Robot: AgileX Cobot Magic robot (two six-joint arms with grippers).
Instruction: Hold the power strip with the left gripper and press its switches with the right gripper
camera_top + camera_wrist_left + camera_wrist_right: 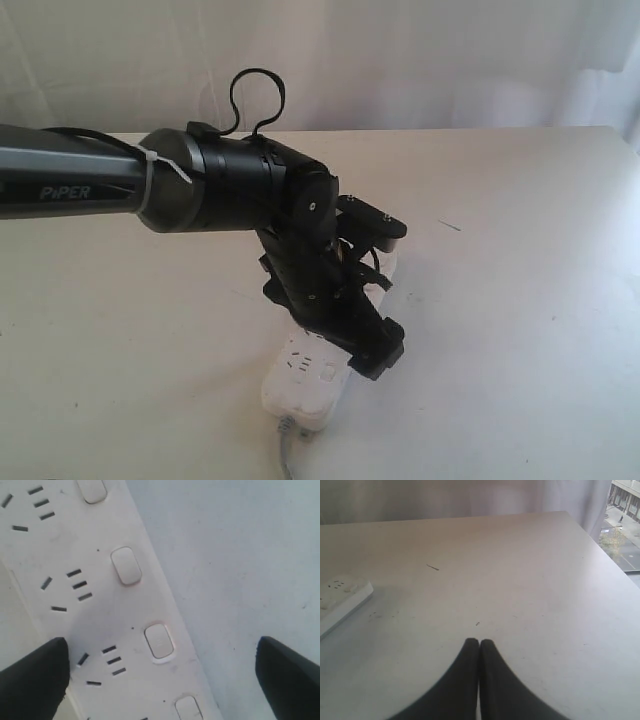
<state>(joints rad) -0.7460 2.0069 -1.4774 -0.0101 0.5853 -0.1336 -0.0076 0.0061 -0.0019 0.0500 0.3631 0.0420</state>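
The white power strip [300,385] lies on the table, its middle hidden under my left arm; its grey cord [287,445] leaves the near end. My left gripper [375,350] hovers low over it. In the left wrist view the strip [100,615] runs diagonally with several switches [159,641] along one edge. The left gripper [162,680] is open wide: one fingertip [35,680] sits at the strip's far edge, the other [290,680] stands over bare table, apart from the strip. My right gripper [479,642] is shut on nothing, above the table, with one strip end [340,600] off to the side.
The white table [520,300] ends at a pale curtain [400,60] at the back. In the right wrist view the table's edge [615,562] falls away beside a window. A small dark speck [432,567] lies on the table beyond the strip.
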